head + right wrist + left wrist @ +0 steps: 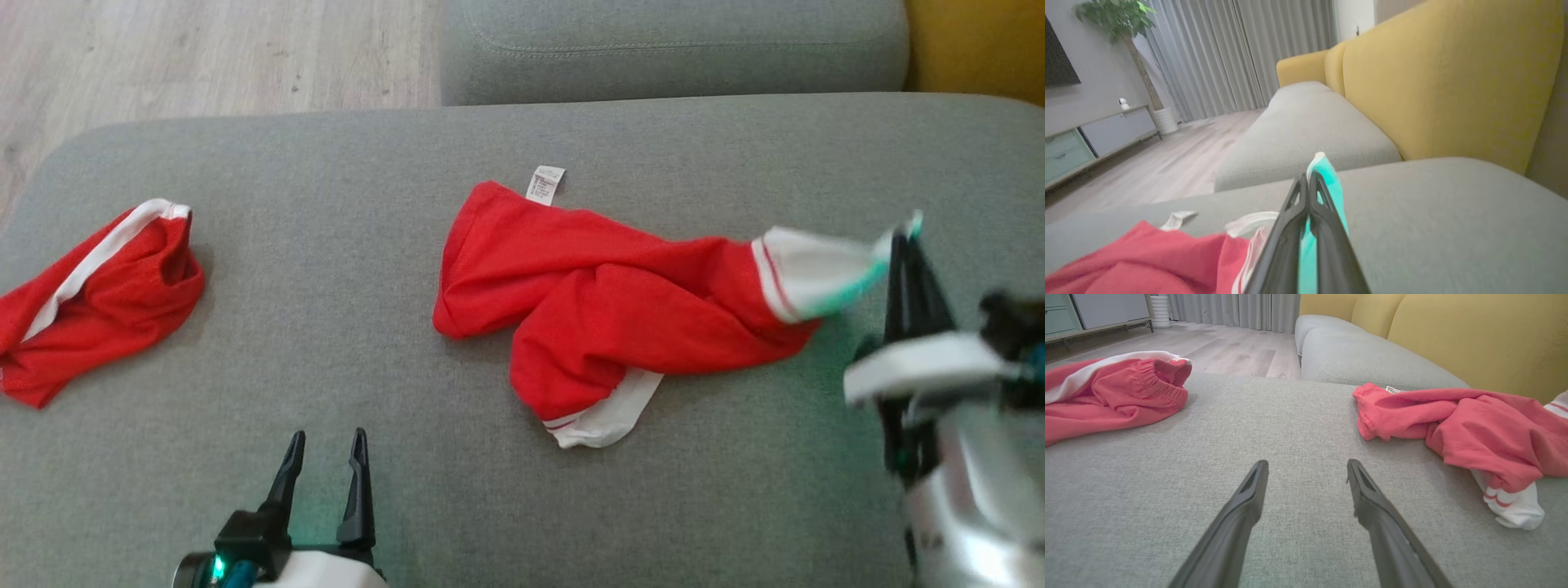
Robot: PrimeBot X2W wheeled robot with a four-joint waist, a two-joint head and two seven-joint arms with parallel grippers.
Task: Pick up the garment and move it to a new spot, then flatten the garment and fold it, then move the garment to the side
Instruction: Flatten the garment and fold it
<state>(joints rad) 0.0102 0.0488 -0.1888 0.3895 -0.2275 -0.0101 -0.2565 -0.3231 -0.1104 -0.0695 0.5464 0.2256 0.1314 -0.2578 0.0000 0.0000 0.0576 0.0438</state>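
Pinching the white cuff (804,273) of a red garment (604,302), the robot's right gripper (904,237) stands at the right edge of the head view, its dark fingers pressed together on the cloth. The garment lies crumpled at the centre of the frame on a grey sofa cushion (326,204). Its long axis runs roughly left to right, from a rounded end beside a small white label (545,184) to the held cuff. A second cuff (608,420) pokes out at its lower edge. The left gripper (326,441), at the lower left, hovers with fingers spread and nothing between them, well apart from the garment, which lies up and to its right. Another red piece (106,294) rests at the far left. The right arm is plainly the nearer, so any lift would likely start from that cuff end.
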